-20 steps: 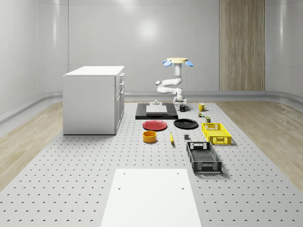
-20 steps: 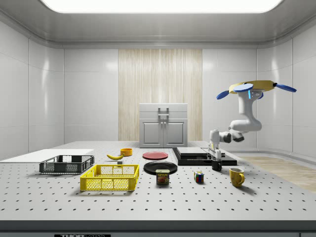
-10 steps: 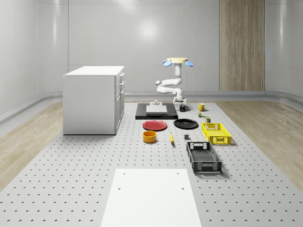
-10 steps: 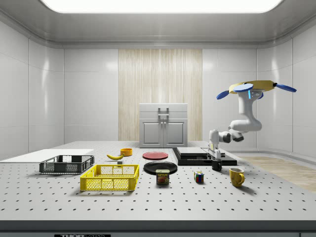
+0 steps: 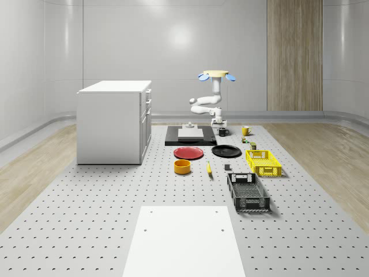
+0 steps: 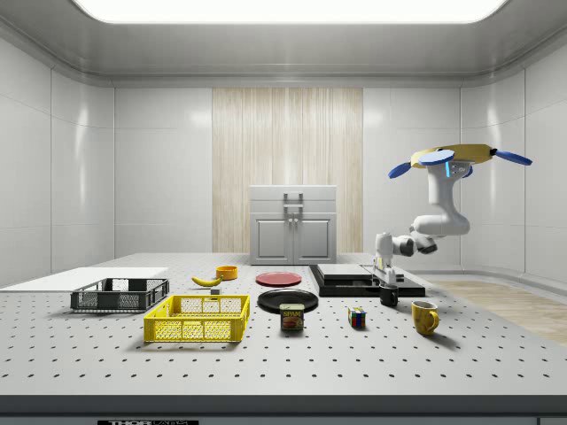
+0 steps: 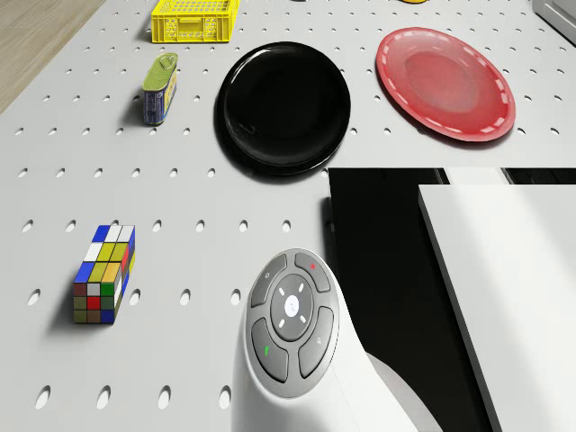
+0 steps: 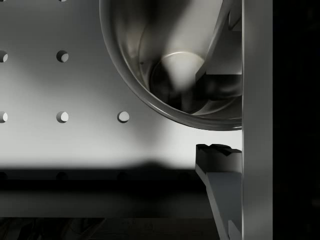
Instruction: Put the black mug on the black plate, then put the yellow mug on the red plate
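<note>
Pincer (image 6: 388, 285) straddles black mug (image 6: 389, 297) rim, grip uncertain; can (image 6: 291, 318) reads SPAM.

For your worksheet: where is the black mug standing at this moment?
In the side view the black mug stands on the table in front of the black slab, left of the yellow mug, directly beneath the gripper.

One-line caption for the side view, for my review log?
Drone hovers above the table, its hand lowered onto the black mug; yellow mug waits nearby.
</note>
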You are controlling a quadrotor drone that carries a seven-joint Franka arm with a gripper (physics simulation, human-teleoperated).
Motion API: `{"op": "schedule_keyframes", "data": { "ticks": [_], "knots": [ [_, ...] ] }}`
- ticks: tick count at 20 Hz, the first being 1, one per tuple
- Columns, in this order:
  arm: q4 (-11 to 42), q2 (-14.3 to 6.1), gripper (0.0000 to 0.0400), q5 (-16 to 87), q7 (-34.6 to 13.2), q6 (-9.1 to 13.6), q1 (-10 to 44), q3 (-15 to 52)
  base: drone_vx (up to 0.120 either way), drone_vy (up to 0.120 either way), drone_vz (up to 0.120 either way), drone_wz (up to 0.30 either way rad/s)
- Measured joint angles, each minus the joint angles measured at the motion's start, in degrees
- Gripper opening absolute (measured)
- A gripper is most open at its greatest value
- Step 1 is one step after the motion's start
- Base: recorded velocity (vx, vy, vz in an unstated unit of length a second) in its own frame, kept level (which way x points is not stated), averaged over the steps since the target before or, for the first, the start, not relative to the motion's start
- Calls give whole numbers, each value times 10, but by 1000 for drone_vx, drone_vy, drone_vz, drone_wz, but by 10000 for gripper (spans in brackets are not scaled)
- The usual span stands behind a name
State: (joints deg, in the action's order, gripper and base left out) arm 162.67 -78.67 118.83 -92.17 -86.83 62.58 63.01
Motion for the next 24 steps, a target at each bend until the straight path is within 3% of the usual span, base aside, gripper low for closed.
{"op": "schedule_keyframes", "data": {
  "ticks": [5, 13, 16, 24],
  "knots": [
    [10, 0, 114, -27, -4, 12, -1, 28, 0, 0, 0, 0],
    [23, -1, 110, -77, -12, 28, 0, 78, 0, 0, 115, 0],
    [24, -4, 110, -85, -13, 28, 2, 86, 120, 0, 107, 0],
    [25, -12, 110, -95, -17, 22, 5, 95, 120, -15, 0, 0]
  ]
}}
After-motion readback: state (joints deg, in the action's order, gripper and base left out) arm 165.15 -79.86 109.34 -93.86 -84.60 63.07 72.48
